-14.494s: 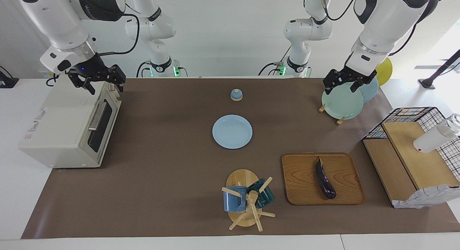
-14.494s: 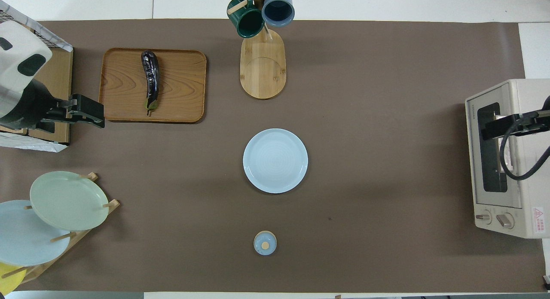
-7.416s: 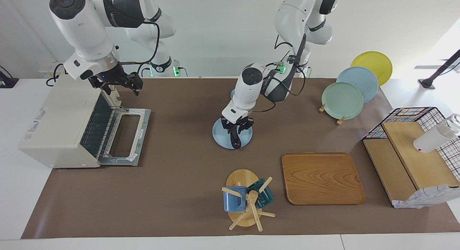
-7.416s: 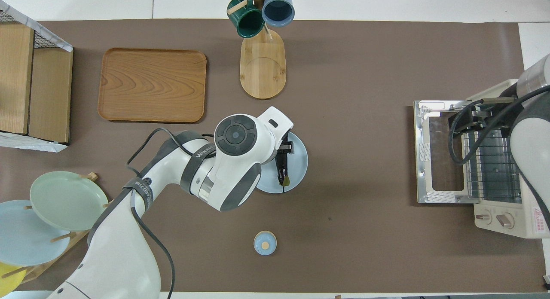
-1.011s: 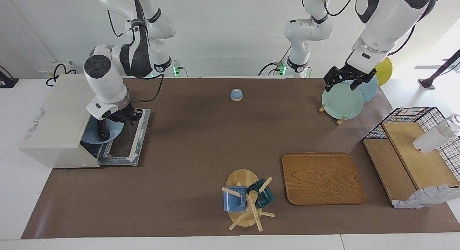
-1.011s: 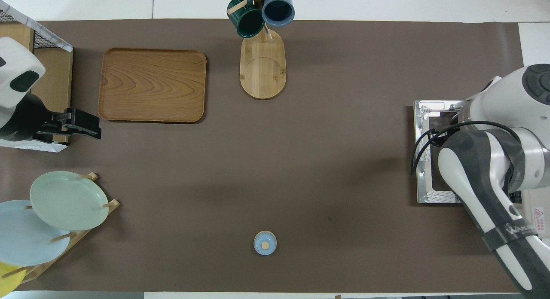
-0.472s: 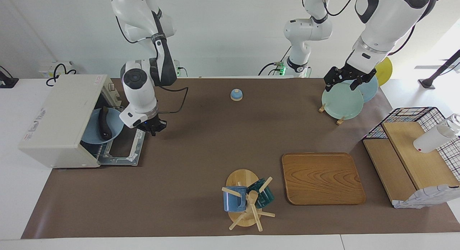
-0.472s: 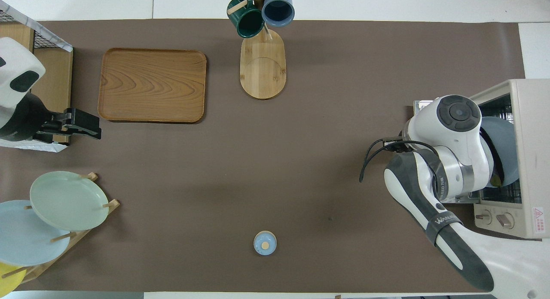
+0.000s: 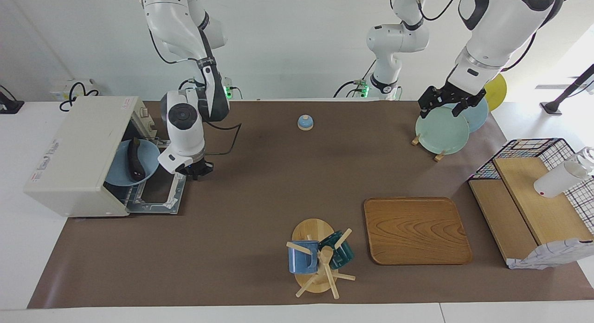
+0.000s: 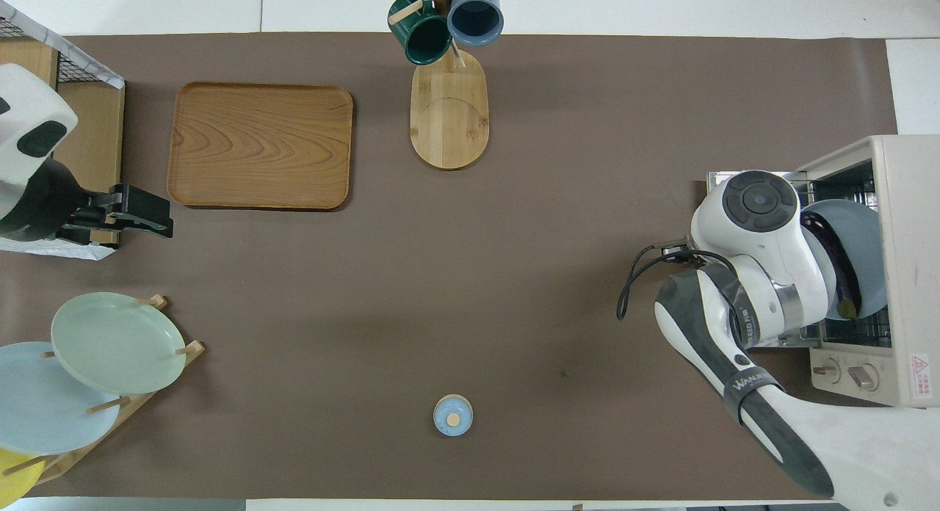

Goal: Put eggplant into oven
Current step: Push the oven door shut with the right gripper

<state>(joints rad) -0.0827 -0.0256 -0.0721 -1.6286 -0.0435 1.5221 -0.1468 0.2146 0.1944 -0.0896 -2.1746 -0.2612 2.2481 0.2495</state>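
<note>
The dark purple eggplant (image 9: 134, 158) lies on a light blue plate (image 9: 118, 167) that rests on the rack inside the cream-white oven (image 9: 79, 146) at the right arm's end of the table. The oven door (image 9: 158, 193) hangs open and flat. In the overhead view the eggplant (image 10: 841, 276) and plate (image 10: 863, 254) show inside the oven (image 10: 910, 203), partly covered by the right arm. My right gripper (image 9: 194, 169) is low beside the open door's outer edge and holds nothing I can see. My left gripper (image 9: 446, 107) is open and empty and waits high between the plate rack and the wooden tray.
A bare wooden tray (image 9: 417, 230) and a mug tree (image 9: 318, 258) with two mugs stand farthest from the robots. A plate rack (image 9: 441, 128), a wire basket with wooden shelves (image 9: 533, 197) and a small blue lid (image 9: 305, 122) are also on the table.
The right gripper let go of the plate with the eggplant in the oven, drew back out, and has shifted slightly along the open door's edge. The left arm has not moved.
</note>
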